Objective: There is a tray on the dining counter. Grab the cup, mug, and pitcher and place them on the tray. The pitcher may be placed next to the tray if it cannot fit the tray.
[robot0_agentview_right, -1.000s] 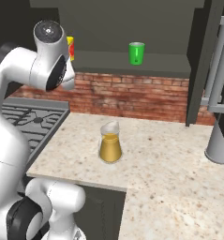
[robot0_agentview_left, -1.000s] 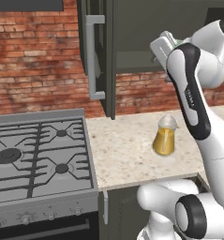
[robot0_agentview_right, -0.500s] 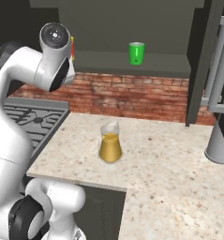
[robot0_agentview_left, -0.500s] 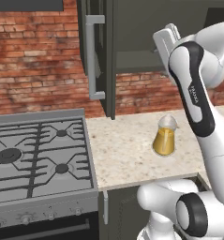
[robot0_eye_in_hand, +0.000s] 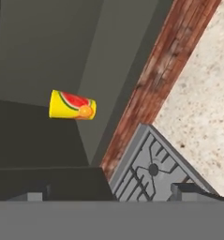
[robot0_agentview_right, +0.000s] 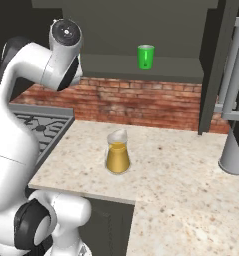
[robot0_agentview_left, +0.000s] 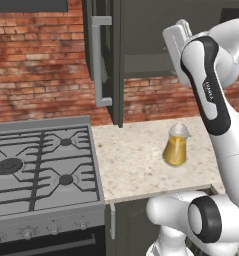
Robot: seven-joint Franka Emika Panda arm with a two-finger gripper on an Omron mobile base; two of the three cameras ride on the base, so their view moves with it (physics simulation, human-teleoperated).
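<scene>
While the tool (robot0_eye_in_hand: 113,190) stands spread with nothing between its two dark tips, which rise at the bottom of the hand view, none of the three vessels looks to have been collected, so I judge the task to be at its very start, with the arm raised toward the open upper cabinet. Ahead of the tool and well apart from it, the cup (robot0_eye_in_hand: 72,105) sits on the dark cabinet shelf (robot0_eye_in_hand: 33,136); it is yellow with a watermelon slice and an orange fruit printed on its side, and it appears sideways because the hand is rolled. Farther along the same cabinet, off to the tool's right side, the mug (robot0_agentview_right: 145,56) stands upright on the shelf, green. Below the tool, the pitcher (robot0_agentview_right: 117,152) with its amber liquid stands alone on the speckled table (robot0_agentview_right: 181,180), beside the stove (robot0_agentview_left: 38,165). A grey tapered vessel (robot0_agentview_right: 234,152) stands at the table's far right edge. All three pickups and the carry to the tray and the dining counter are left to do. No brand or readable writing shows on any vessel; a small dark mark on the arm's forearm is too blurred to read.
</scene>
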